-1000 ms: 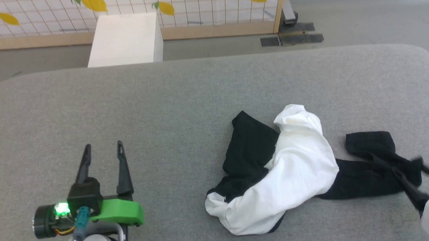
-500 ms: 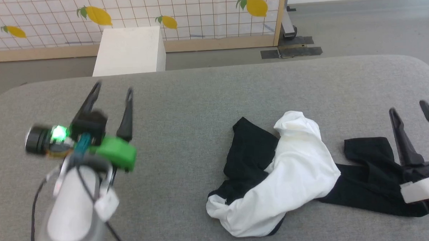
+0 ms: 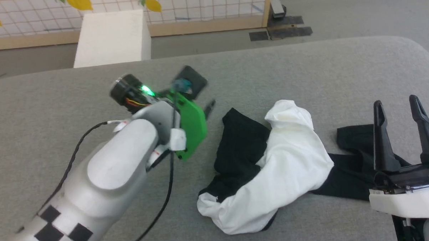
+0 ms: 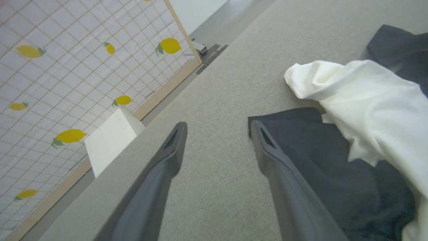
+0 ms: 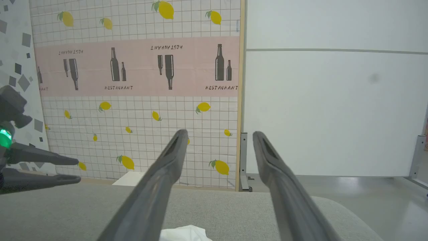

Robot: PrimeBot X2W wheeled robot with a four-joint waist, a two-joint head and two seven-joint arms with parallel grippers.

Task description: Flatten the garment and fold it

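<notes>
The garment (image 3: 294,167) lies crumpled right of the table's middle, a white body with black parts to its left (image 3: 242,148) and right (image 3: 351,165). My left gripper (image 3: 210,109) reaches in from the lower left, its fingers mostly hidden behind its green wrist. In the left wrist view the left gripper (image 4: 218,124) is open and empty, one fingertip (image 4: 256,125) right at the corner of the black cloth (image 4: 311,154). My right gripper (image 3: 396,101) stands open and empty over the right black sleeve. The right wrist view has the right gripper (image 5: 219,133) pointing level at the wall, a bit of white cloth (image 5: 185,232) below.
The grey padded table (image 3: 269,68) has rounded far corners. A rigid white box (image 3: 110,38) stands on the floor beyond its far edge. Behind the box runs a lemon-patterned partition (image 3: 196,3), with dark base plates (image 3: 279,32) at its foot.
My left arm has swung up and rightward across the table to the garment's left black corner. My right gripper has risen off the right sleeve, fingers spread. The head camera shifted too.
</notes>
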